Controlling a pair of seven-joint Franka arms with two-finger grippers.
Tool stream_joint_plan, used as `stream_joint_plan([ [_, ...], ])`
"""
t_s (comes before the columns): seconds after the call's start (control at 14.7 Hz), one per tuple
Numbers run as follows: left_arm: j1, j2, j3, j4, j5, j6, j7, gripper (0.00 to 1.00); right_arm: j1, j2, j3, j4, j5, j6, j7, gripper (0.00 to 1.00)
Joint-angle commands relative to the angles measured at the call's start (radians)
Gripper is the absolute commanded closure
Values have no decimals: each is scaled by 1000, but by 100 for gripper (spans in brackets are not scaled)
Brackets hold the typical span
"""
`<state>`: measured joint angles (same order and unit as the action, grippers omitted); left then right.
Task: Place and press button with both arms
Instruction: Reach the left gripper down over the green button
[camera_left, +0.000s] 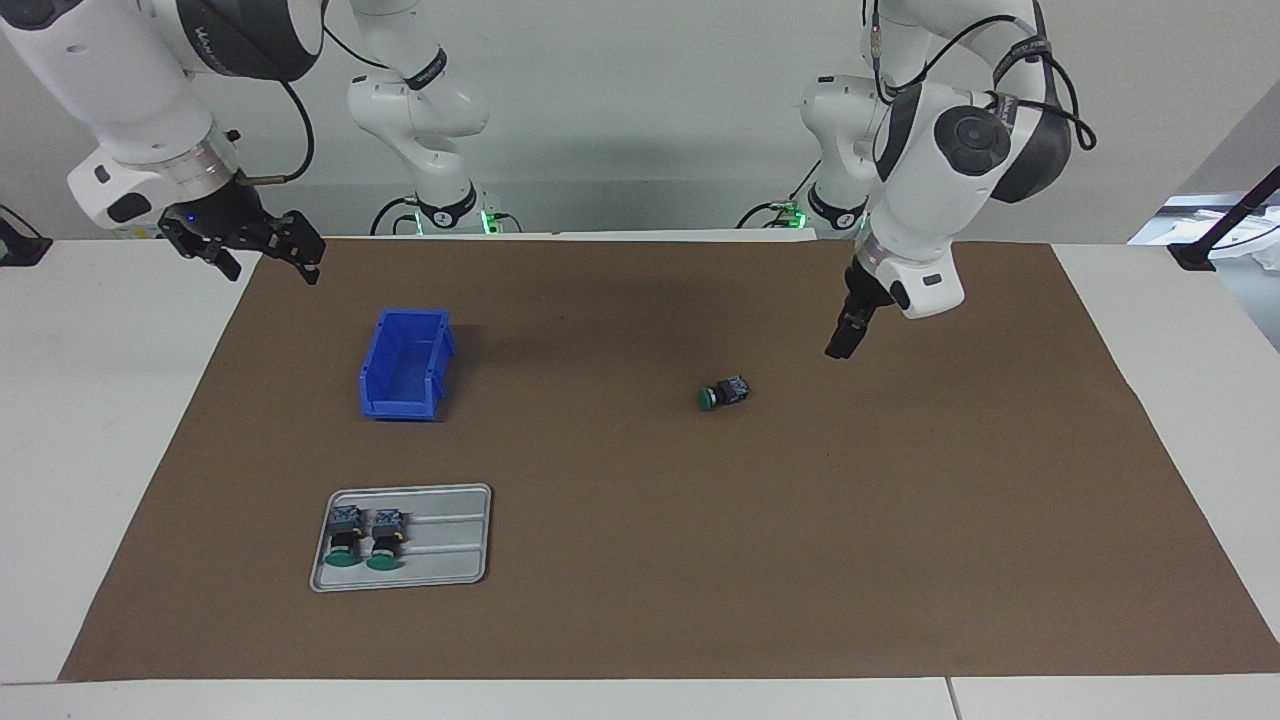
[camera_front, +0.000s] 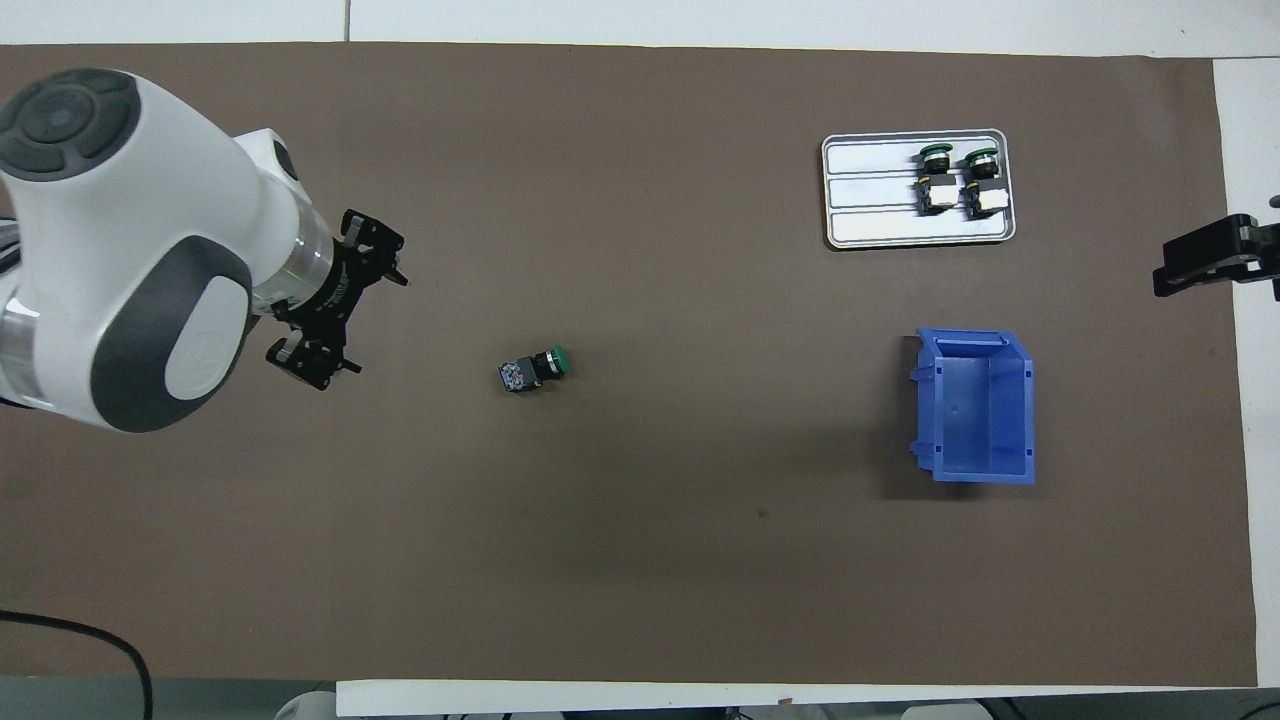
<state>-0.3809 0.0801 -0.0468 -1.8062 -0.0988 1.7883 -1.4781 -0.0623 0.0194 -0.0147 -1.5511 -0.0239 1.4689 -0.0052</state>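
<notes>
Overhead, left gripper (camera_front: 345, 305) shows spread fingers beside button (camera_front: 535, 368).

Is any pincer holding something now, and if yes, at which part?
Nothing is held. The left pincer and the right pincer are both open and empty; the loose button lies on the mat.

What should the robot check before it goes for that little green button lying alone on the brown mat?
1. Loose button free of both grippers, on its side: ok.
2. Left gripper open, raised over the mat beside it: ok.
3. Right gripper open, waiting at its own end: ok.
4. Blue bin empty: ok.
5. Tray holds two buttons, with room left: ok.
6. Button upright for pressing: not ok.
</notes>
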Motion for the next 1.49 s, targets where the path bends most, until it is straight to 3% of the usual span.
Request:
stream_joint_plan([
  [0.0, -56, 56, 13, -11, -15, 103, -218, 0, -2, -29, 9, -34, -8, -10, -21, 1],
  [0.54, -174, 98, 13, -137, -15, 298, -569, 1, -4, -36, 10, -32, 4, -15, -19, 1],
  [0.81, -217, 185, 16, -130, -9, 333, -712, 1, -4, -36, 10, -32, 5, -16, -19, 1],
  [1.43, -262, 239, 18, -139, -1, 387, -844, 1, -4, -36, 10, -32, 5, -15, -19, 1],
])
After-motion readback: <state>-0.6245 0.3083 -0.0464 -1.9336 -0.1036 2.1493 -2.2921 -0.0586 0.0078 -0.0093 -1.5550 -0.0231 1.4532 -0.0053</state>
